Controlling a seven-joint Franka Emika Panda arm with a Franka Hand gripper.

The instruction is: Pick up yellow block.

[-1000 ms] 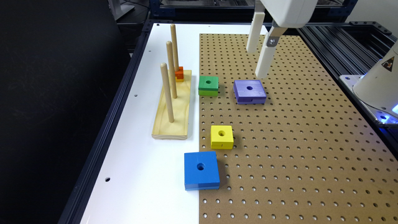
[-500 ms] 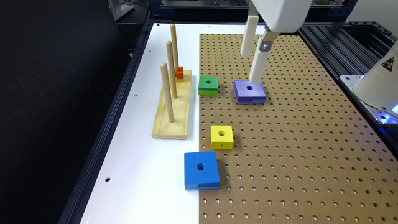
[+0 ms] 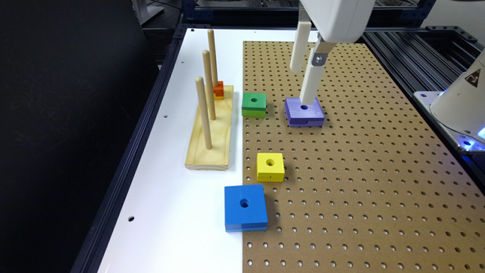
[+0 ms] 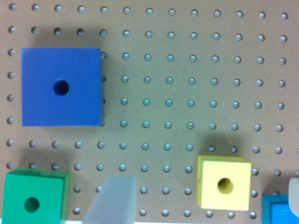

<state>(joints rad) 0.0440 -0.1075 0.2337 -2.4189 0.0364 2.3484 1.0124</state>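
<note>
Hovering gripper [image 3: 304, 85] seen above purple block [image 3: 304, 111], jaws spread, nothing held; yellow block [image 3: 270, 167] left untouched on pegboard [image 3: 379, 189].

Matt brown pegboard [image 3: 360, 170] beside a smooth white tabletop [image 3: 178, 212]. Pale grained wooden peg base [image 3: 210, 140]. Yellow block [image 3: 270, 167] with smooth painted finish.
</note>
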